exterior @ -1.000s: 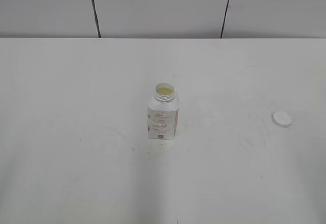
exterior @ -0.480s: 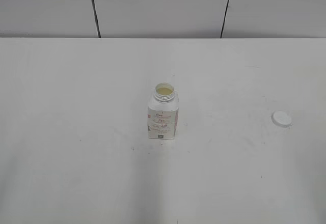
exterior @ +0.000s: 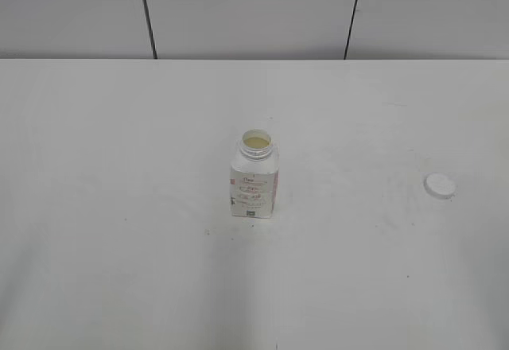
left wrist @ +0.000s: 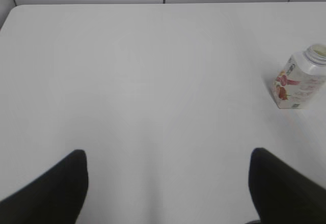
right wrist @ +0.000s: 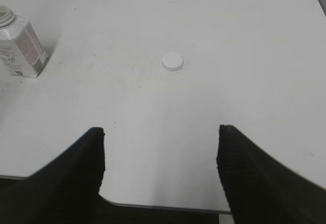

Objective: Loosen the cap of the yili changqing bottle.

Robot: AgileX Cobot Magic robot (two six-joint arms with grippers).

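White table (exterior: 119,270) — open bottle (exterior: 254,181), cap (exterior: 440,185) apart

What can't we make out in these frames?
- Label print on the bottle: too small and blurred in every view.
- Fill level: only a pale yellowish surface at the open neck, exterior view.
- Cap underside: lies flat on the table.
- Left gripper and right gripper: fingers cut off by the frame edge; arms absent from the exterior view.

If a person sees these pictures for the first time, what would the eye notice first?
First the bottle, upright and alone at the middle of the white table, its neck open with pale contents showing. Next the cap, lying flat far to its right. Both grippers, left and right, are open and hold nothing.
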